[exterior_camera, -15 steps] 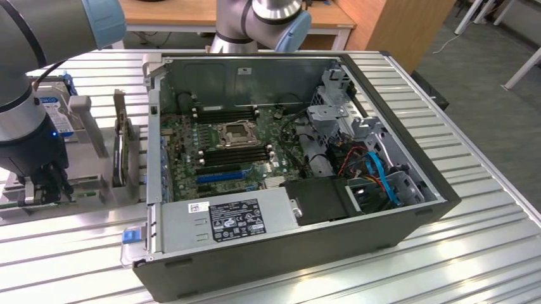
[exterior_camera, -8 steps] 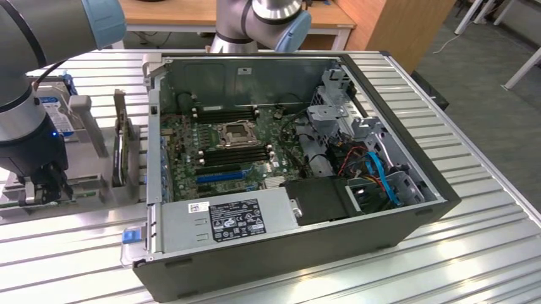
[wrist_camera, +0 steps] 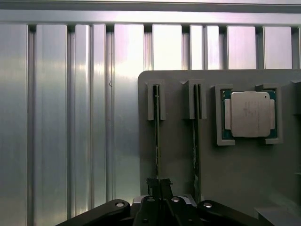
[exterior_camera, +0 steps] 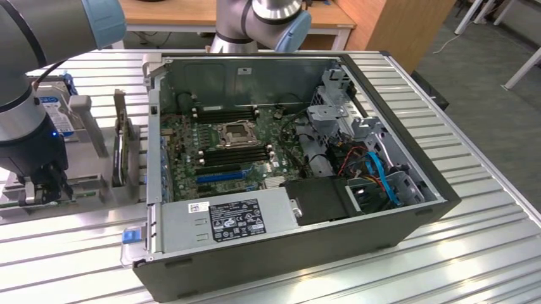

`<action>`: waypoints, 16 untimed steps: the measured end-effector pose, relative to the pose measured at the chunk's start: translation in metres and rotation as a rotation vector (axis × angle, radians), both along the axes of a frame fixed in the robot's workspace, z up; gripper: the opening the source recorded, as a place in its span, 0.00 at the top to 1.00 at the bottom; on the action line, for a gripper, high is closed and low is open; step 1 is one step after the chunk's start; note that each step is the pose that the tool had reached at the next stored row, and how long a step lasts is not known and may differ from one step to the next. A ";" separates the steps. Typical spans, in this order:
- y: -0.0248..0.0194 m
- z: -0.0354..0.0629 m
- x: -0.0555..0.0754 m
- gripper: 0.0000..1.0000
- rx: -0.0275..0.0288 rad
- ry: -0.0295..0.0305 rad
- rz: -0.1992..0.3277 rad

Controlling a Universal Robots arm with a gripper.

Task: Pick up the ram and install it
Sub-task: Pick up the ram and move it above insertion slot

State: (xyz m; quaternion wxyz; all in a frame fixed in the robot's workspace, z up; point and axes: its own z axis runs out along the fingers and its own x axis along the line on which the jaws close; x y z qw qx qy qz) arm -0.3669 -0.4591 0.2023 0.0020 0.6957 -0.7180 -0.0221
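In the exterior view, I am holding my gripper low at the exterior view's left. The hard drive and expansion card are standing just beside it. The open computer case is sitting on the ribbed metal table, with a wooden desk behind.

In the wrist view, my fingers are pinching the ram, which is standing on edge in the grey holder. A second stick and a processor are sitting alongside.

Robotics lab by look of it: robot arm over ribbed metal bench, open computer case, grey parts tray, wooden desk behind.
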 end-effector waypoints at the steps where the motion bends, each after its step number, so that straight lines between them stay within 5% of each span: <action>1: 0.0002 0.0000 0.000 0.88 -0.0001 0.0000 0.000; 16: 0.0018 -0.0001 0.000 0.88 -0.0006 -0.0001 0.014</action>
